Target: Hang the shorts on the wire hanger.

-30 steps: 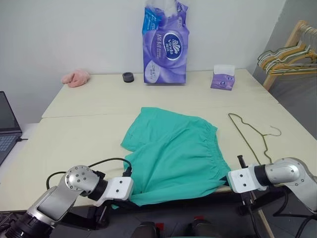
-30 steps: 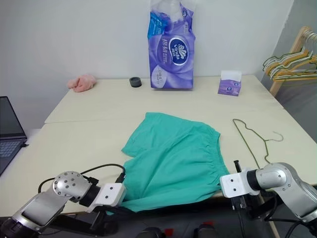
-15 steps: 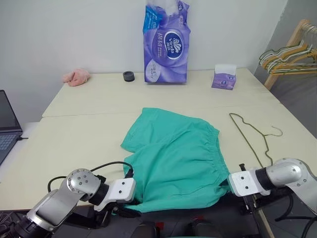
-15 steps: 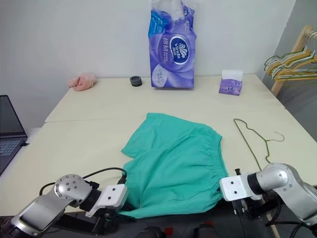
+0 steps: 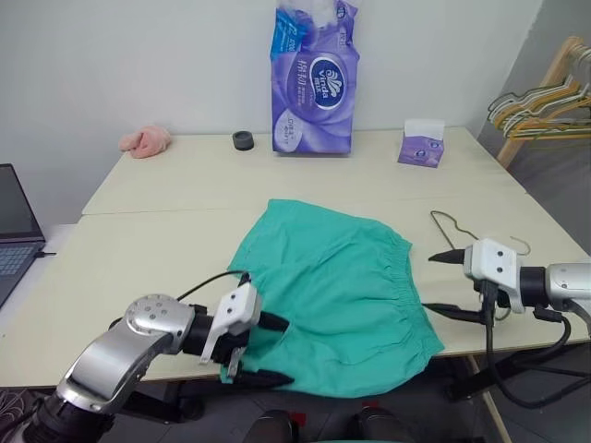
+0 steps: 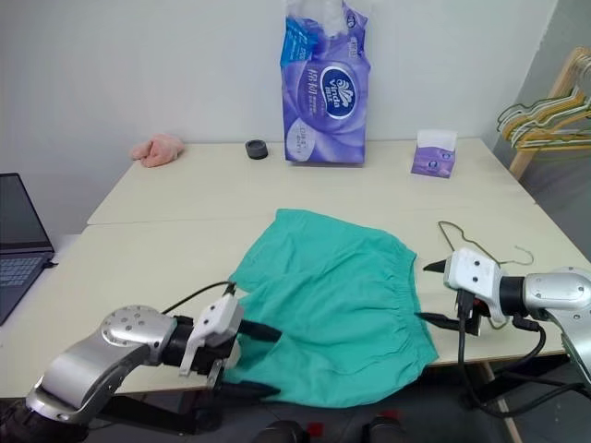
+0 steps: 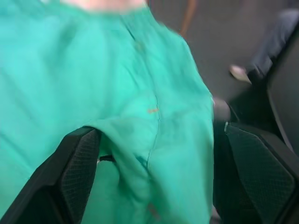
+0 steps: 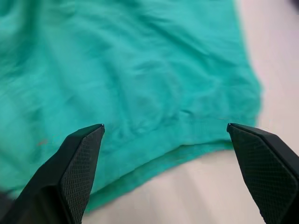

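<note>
The teal-green shorts [image 5: 332, 277] lie spread on the cream table [image 5: 148, 240], waistband toward the right, their near hem drooping over the table's front edge. My left gripper [image 5: 274, 351] is open at the shorts' near-left corner, one finger above the cloth and one below the edge; in the left wrist view a fold of the shorts [image 7: 140, 116] sits between the spread fingers [image 7: 79, 163]. My right gripper [image 5: 440, 283] is open beside the waistband, which shows in the right wrist view [image 8: 154, 140]. The wire hanger [image 6: 454, 231] lies flat right of the shorts, partly behind the right gripper.
At the table's far side stand a tall purple tissue pack [image 5: 312, 83], a small purple tissue box [image 5: 421, 148], a black round object [image 5: 243, 140] and a pink cloth [image 5: 145, 140]. A laptop [image 5: 14, 235] sits at the left. A bunch of hangers [image 5: 540, 92] hangs on a wooden rack at the right.
Both grippers went from shut on the shorts' near edge to open, letting it go, and rose above the table's front. The shorts' near hem now droops over the edge.
</note>
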`<state>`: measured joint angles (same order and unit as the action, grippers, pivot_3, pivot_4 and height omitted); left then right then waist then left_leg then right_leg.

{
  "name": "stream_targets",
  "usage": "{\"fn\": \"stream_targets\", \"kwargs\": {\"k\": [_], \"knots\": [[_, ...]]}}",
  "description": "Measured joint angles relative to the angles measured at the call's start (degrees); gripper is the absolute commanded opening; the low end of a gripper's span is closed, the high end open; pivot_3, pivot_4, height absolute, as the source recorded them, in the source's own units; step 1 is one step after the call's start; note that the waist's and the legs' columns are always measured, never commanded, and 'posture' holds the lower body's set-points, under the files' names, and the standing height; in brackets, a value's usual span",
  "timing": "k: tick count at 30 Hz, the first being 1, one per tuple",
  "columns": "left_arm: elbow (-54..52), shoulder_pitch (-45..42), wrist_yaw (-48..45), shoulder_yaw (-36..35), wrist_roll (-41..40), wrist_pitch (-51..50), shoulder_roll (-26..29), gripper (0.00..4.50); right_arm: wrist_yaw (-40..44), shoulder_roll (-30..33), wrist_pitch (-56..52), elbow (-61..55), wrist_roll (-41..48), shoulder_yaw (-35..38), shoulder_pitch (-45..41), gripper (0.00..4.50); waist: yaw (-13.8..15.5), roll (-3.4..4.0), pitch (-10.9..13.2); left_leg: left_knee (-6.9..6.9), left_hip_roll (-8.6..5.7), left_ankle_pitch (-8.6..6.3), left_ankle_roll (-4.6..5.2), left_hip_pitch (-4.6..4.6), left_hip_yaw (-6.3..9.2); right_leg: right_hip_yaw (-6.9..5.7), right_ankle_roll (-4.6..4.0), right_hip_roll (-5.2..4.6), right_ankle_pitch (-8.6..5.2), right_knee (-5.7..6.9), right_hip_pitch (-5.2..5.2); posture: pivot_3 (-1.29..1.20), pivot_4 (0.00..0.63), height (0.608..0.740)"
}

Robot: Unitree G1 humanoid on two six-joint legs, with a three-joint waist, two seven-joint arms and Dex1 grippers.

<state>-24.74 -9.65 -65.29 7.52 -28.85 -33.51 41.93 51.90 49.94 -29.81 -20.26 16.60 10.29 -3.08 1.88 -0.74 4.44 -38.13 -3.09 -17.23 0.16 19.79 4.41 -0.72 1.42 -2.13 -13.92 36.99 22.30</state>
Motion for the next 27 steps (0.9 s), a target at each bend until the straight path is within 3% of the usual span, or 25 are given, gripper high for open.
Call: {"fn": "stream_targets", "kwargs": {"k": [5, 9, 27], "knots": [[7.4, -6.7, 9.2, 0.1, 8.3, 9.0, -6.6, 4.45, -17.0, -7.7, -11.5, 4.5, -4.6, 2.6, 1.3, 4.50, -0.3, 0.12, -0.1, 0.07, -0.09, 0.00, -0.01, -0.01, -0.10, 0.15, -0.28, -0.06, 0.16, -0.01, 0.05, -0.01, 0.038, 0.740], [9.8, -8.0, 9.5, 1.5, 11.2, 14.3, -8.2, 4.45, -24.4, -12.1, -15.7, 8.1, -5.6, 5.2, 1.2, 4.50, -0.8, 0.20, -0.1, 0.12, -0.08, 0.00, -0.01, -0.01, -0.18, 0.23, -0.31, -0.05, 0.14, -0.01, 0.10, -0.02, 0.037, 0.740], [10.9, -7.9, 7.1, 3.5, 12.6, 17.7, -8.3, 4.45, -28.6, -14.5, -18.0, 18.9, -2.4, 13.2, 0.8, 4.50, -1.7, 0.33, -0.1, 0.08, -0.08, 0.01, 0.03, -0.04, -0.20, 0.21, -0.02, -0.01, 0.02, 0.04, 0.04, -0.03, 0.037, 0.740]]}}
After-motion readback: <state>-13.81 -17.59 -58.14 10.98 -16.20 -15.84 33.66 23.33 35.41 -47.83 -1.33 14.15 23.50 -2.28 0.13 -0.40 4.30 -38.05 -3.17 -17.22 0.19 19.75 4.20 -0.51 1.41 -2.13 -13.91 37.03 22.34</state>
